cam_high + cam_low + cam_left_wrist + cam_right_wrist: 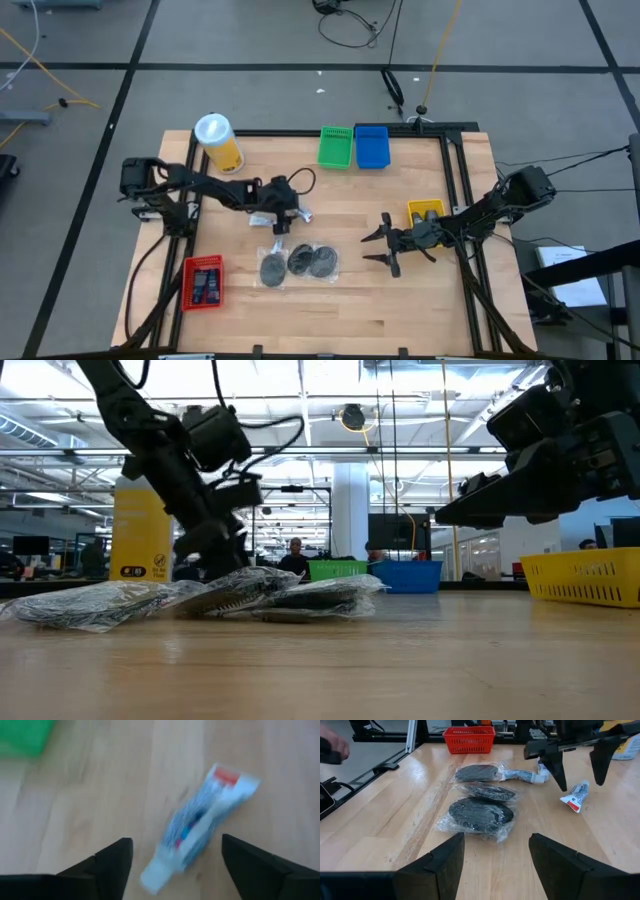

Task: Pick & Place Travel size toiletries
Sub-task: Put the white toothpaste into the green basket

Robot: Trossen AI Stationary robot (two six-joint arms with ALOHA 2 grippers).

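A small white-and-blue tube (200, 827) with a red end lies flat on the wooden table. My left gripper (176, 840) hovers over it, open, with a finger on either side and touching nothing; the right wrist view shows those fingers (555, 767) just above the tube (576, 795). Three dark discs in clear bags (300, 262) lie side by side near the table's middle. A second wrapped tube (522, 775) rests against the farthest disc. My right gripper (385, 247) waits open to the right of the discs, above the table.
A red tray (203, 282) holding dark items sits at the near left. Green (336, 146) and blue (371, 146) trays stand at the far edge and a yellow tray (425, 212) at the right. A tall yellow canister (220, 143) stands far left. A person's hand (331, 746) shows beyond the table.
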